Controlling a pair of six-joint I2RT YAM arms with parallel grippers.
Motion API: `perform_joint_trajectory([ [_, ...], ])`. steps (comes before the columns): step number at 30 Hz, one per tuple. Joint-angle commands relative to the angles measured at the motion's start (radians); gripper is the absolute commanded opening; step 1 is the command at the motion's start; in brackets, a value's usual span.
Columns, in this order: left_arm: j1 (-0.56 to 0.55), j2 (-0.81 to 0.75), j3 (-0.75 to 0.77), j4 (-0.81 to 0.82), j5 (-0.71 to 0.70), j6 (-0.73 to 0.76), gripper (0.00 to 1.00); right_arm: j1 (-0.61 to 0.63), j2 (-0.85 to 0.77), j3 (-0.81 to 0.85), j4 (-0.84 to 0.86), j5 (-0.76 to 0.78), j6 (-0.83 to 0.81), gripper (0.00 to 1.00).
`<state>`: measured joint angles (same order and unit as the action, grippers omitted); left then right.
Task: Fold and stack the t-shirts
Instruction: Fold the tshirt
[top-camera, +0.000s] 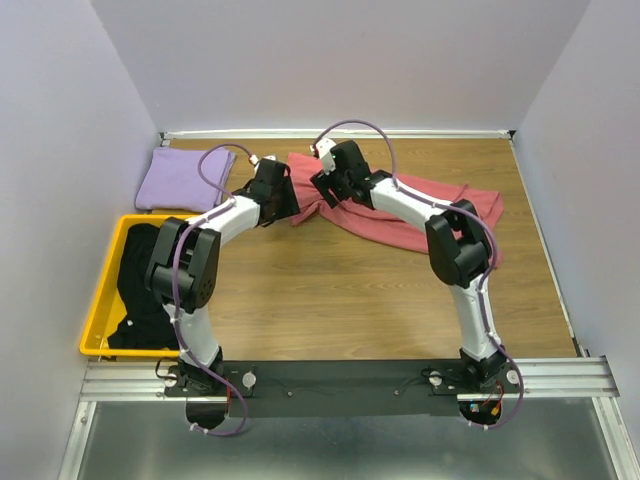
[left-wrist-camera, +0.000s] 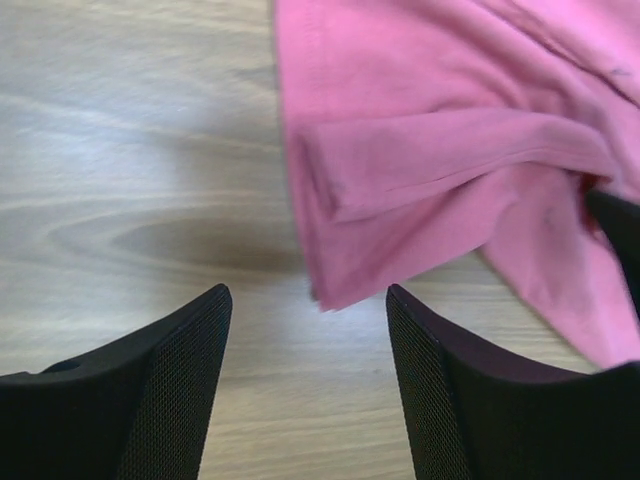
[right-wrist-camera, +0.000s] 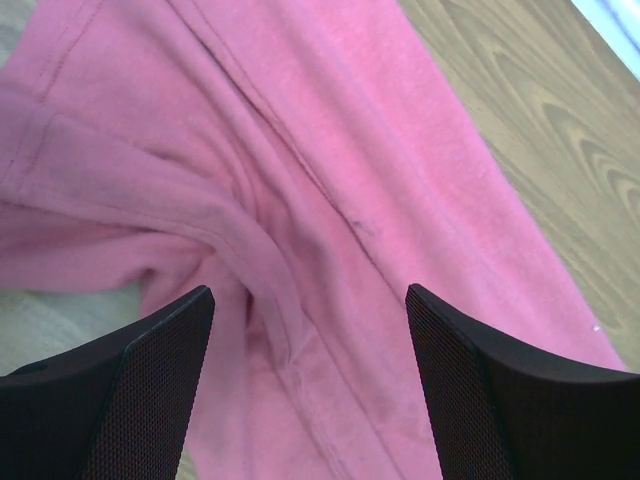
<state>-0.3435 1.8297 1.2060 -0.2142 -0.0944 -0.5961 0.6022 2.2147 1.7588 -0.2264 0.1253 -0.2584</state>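
Wooden tabletop (top-camera: 330, 300), salmon-pink t-shirt (top-camera: 400, 215) crumpled at upper centre, long axis running rightward.
Right gripper (right-wrist-camera: 310, 300) spread wide, empty, directly over cloth; left gripper (left-wrist-camera: 308, 300) likewise, just beside its left corner.

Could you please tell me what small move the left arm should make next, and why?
Probably lower the left pincer straight down and close it on the salmon-pink t-shirt. Its jaws stand open and empty, and the shirt's doubled-over corner lies right between them. The shirt lies rumpled on the table, not yet folded, so it seems to need a grip on that corner first.
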Motion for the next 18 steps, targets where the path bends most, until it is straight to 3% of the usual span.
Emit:
perform_joint_trajectory([
  [1, -0.011, 0.068, 0.032, -0.005, -0.025, -0.008, 0.66, 0.004, -0.067, -0.071, 0.001, -0.038, 0.044, 0.84],
  [8, -0.023, 0.147, 0.072, -0.039, -0.126, 0.028, 0.54, 0.005, -0.138, -0.217, 0.001, -0.027, 0.077, 0.84],
  [18, -0.04, 0.177, 0.07, -0.129, -0.304, 0.1, 0.5, 0.005, -0.181, -0.349, 0.013, 0.045, 0.113, 0.84],
])
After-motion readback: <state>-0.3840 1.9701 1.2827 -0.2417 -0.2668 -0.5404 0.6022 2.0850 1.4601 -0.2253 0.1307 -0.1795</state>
